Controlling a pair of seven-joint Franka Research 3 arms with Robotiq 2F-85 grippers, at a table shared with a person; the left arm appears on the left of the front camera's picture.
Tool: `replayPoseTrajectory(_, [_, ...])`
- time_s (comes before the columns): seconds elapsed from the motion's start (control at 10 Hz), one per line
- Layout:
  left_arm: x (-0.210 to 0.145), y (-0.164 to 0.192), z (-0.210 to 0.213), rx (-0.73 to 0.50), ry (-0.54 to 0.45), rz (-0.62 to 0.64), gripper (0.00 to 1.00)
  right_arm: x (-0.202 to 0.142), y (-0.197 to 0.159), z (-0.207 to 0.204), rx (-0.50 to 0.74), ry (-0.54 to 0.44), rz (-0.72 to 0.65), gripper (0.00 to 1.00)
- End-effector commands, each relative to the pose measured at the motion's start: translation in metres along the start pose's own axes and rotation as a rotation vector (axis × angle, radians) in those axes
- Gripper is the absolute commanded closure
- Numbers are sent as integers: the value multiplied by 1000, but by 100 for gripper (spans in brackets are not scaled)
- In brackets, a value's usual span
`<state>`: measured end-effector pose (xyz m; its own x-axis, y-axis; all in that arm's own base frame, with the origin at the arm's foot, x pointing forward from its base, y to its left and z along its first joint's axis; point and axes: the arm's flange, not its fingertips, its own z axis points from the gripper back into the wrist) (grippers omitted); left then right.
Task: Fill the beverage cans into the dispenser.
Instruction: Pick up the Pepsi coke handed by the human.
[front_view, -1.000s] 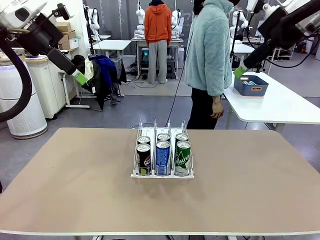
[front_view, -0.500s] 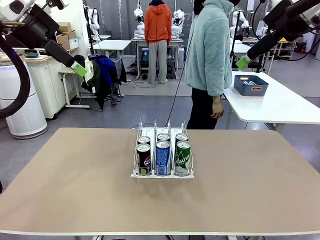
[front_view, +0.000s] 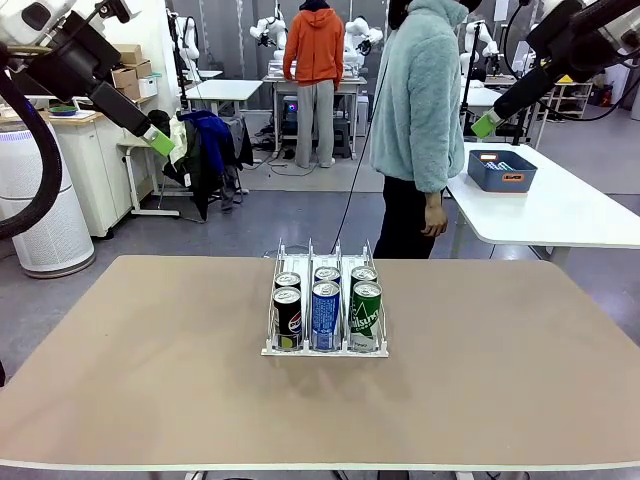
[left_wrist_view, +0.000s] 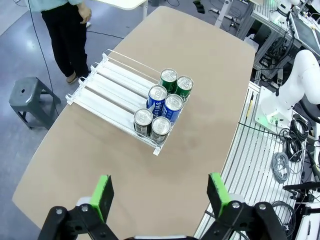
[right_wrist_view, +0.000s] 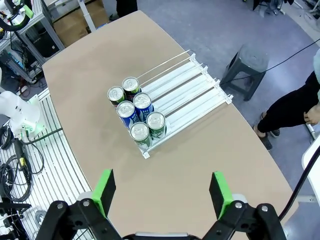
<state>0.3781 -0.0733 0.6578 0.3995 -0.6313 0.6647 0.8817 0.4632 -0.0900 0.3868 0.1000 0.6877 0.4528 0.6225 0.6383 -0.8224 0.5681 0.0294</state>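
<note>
The left gripper (left_wrist_view: 160, 180) hangs high over the counter (left_wrist_view: 205, 70). Its green fingers are wide apart, with nothing between them. The right gripper (right_wrist_view: 161, 176) is the same, wide apart and holding nothing. Far below both grippers, out past their fingers, sits the dispenser (left_wrist_view: 107, 82). Six cans stand in it, two in each lane: two black Pepsi cans (left_wrist_view: 160, 129), two blue cans (left_wrist_view: 172, 107) and two green cans (left_wrist_view: 184, 86). They all crowd the end on the robot's side. I see no loose cans on the counter, so the filling looks done, though the lanes have room behind.
</note>
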Motion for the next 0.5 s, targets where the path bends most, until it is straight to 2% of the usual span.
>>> replayPoseTrajectory(0.0, [-1, 0, 0, -7, 1, 1, 0, 0, 0, 1, 4, -4, -1, 0])
replayPoseTrajectory(0.4, [-1, 0, 0, -7, 1, 1, 0, 0, 0, 0, -1, 0, -1, 0])
